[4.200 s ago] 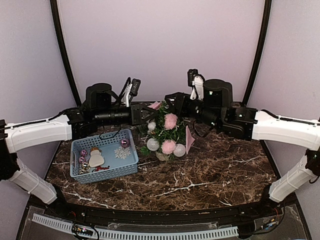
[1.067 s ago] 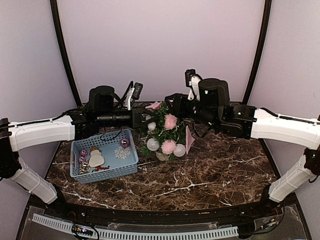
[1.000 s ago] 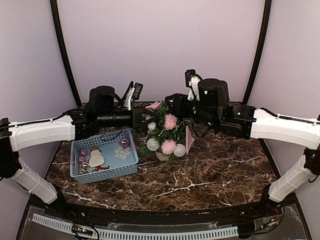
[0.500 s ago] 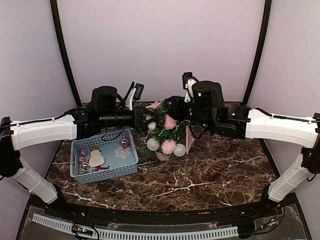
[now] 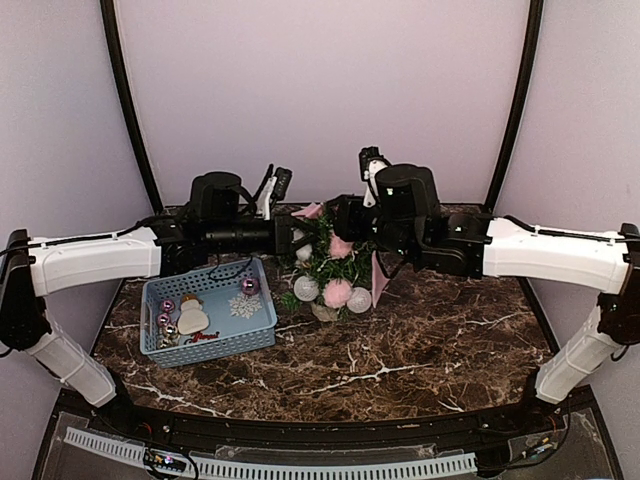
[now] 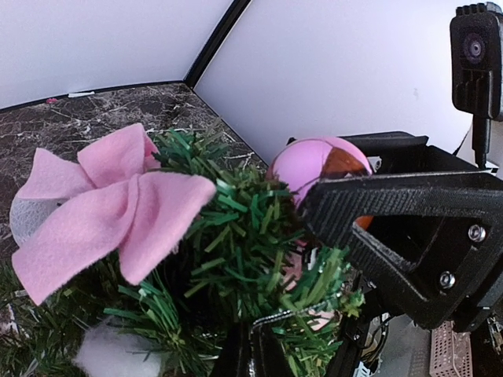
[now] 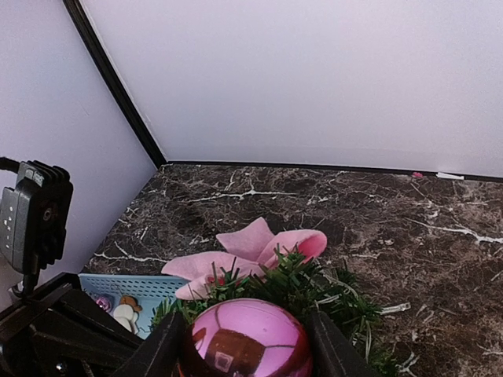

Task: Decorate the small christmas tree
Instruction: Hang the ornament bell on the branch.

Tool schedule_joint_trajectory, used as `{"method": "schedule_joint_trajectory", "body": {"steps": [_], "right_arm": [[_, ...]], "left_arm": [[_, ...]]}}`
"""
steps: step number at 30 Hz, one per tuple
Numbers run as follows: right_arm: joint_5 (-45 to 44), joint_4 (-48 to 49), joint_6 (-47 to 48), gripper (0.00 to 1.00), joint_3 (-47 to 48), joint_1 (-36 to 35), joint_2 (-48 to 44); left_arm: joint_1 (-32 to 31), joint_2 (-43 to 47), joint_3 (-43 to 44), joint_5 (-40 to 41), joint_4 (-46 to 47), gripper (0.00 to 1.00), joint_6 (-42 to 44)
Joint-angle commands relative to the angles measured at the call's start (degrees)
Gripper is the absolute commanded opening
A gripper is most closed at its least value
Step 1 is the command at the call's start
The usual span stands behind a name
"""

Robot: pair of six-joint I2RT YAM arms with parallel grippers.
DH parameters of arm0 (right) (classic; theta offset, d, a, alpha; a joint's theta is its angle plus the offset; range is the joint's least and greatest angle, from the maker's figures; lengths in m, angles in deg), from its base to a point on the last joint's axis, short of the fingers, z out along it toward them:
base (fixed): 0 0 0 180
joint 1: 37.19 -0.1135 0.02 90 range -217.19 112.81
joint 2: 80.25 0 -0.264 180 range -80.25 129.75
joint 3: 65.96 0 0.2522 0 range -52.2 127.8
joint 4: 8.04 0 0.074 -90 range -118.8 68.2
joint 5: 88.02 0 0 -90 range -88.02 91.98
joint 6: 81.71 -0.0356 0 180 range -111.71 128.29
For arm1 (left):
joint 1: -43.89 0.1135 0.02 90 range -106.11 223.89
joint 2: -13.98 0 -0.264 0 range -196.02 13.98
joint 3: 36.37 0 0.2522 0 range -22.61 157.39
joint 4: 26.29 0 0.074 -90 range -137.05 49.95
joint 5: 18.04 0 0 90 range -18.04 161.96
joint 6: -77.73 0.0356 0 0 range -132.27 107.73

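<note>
The tree [image 5: 330, 268] stands mid-counter [image 5: 420, 350], just right of the basket [image 5: 262, 330]. The right pincer [image 7: 245, 353] clasps a pink ball [image 7: 244, 334] at the treetop, by the bow [image 7: 251, 247]. The left pincer [image 5: 291, 234] sits among the top branches; I cannot tell its grip
</note>
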Motion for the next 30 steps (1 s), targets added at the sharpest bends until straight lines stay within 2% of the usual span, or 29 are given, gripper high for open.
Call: {"method": "schedule_joint_trajectory", "body": {"steps": [1, 8, 11, 13, 17, 20, 23, 30], "right_arm": [[-2.1, -0.3, 1.0, 0.46, 1.1, -0.3, 1.0], [-2.1, -0.4, 1.0, 0.46, 0.5, -0.3, 0.9], [-1.8, -0.7, 0.8, 0.50, 0.6, -0.4, 0.1], [-1.7, -1.0, 0.6, 0.58, 0.6, -0.4, -0.8], [-1.3, -1.5, 0.1, 0.74, 0.3, -0.5, -3.0], [-1.2, -1.6, -0.1, 0.82, -0.1, -0.6, -4.7], [-1.2, -2.1, -0.2, 0.86, -0.1, -0.5, -5.7], [-2.4, -2.9, -0.1, 0.91, 0.2, -0.6, -7.2]], "left_arm": [[0.3, -0.5, 1.6, 0.8, -1.3, 0.00, -1.2], [0.3, -0.8, 1.4, 1.0, -1.4, 0.00, -1.7], [0.3, -0.3, 1.3, 1.4, -1.4, 0.00, -1.6], [0.3, 0.6, 1.1, 1.9, -1.8, 0.05, -1.3], [0.4, 3.4, 1.1, 3.4, -3.7, 0.22, -0.3], [0.4, 6.4, 0.2, 4.9, -5.6, 0.35, -0.1], [0.3, 8.8, -1.3, 6.1, -6.7, 0.45, -0.1], [0.4, 13.2, -2.5, 8.0, -9.0, 0.53, -0.1]]}}
